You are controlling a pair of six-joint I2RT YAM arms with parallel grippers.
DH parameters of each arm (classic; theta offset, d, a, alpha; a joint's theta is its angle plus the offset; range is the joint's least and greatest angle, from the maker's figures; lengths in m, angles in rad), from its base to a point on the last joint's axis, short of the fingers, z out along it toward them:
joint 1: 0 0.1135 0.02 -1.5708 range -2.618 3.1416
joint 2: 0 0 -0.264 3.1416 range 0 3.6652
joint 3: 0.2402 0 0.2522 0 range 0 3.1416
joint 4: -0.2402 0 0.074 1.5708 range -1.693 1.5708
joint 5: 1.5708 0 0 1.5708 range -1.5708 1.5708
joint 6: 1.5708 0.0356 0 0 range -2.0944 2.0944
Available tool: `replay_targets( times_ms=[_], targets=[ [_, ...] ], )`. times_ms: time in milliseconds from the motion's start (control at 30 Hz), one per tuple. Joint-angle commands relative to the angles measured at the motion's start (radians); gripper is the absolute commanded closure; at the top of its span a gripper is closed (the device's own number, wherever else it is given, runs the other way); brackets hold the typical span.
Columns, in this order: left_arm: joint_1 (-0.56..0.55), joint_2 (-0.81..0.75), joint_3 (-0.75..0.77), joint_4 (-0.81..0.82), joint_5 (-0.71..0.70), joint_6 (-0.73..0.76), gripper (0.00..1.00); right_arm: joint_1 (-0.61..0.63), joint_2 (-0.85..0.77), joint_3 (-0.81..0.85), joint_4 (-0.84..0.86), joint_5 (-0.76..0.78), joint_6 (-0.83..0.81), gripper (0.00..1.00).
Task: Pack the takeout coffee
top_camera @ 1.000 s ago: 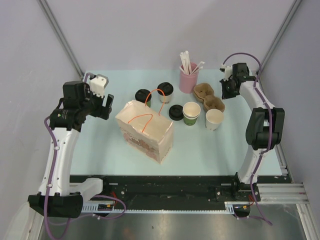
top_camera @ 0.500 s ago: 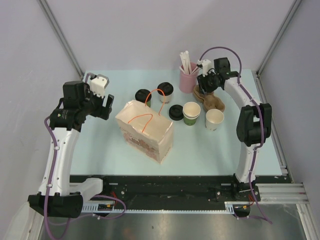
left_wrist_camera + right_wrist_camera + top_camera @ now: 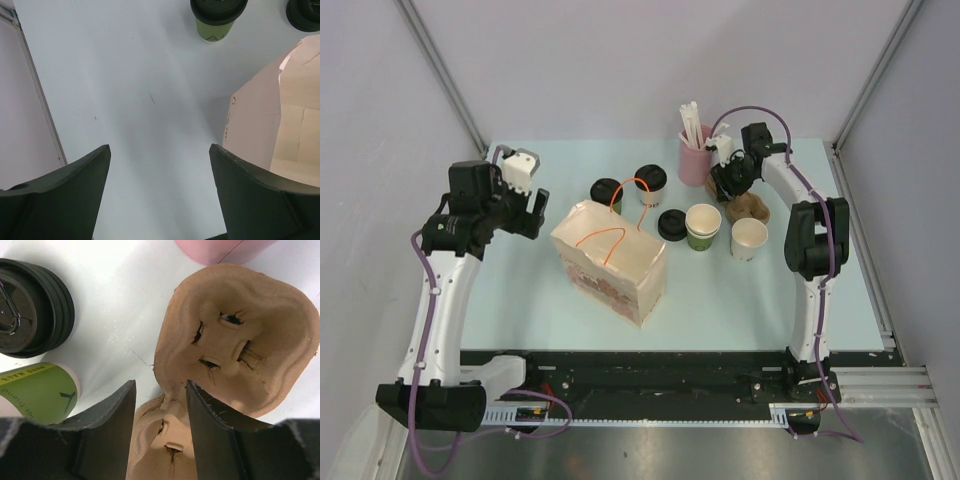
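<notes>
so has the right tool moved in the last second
Yes: the right tool has swung left, toward the pink cup, and now hangs over the brown cup carrier.

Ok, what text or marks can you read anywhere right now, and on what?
"friend", after a cut-off word: on the open green cup, right wrist view.
Small capitals above it: too blurred to read.
Triangle mark, no words: on the lidded green cup, left wrist view.
Dark lettering on the lidded white cup: too small to read.

Table [image 3: 520,310]: bag [image 3: 610,262], cups [image 3: 703,227], carrier [image 3: 748,207]
</notes>
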Motion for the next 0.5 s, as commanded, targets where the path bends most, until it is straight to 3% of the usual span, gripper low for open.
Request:
replay_targets(
  times_ms=[0, 267, 467],
  targets=[
    [-0.007, 0.008, 0.041, 0.002, 0.001, 0.007, 0.14, -0.004, 0.010, 0.056, -0.026, -0.002, -0.045, 0.51],
    [-0.007, 0.006, 0.043, 0.000, -0.004, 0.009, 0.14, -0.003, 0.030, 0.077, -0.020, -0.001, -0.048, 0.68],
    [-0.007, 0.000, 0.038, 0.000, -0.005, 0.013, 0.14, -0.001, 0.044, 0.096, -0.040, 0.019, -0.060, 0.68]
  ],
)
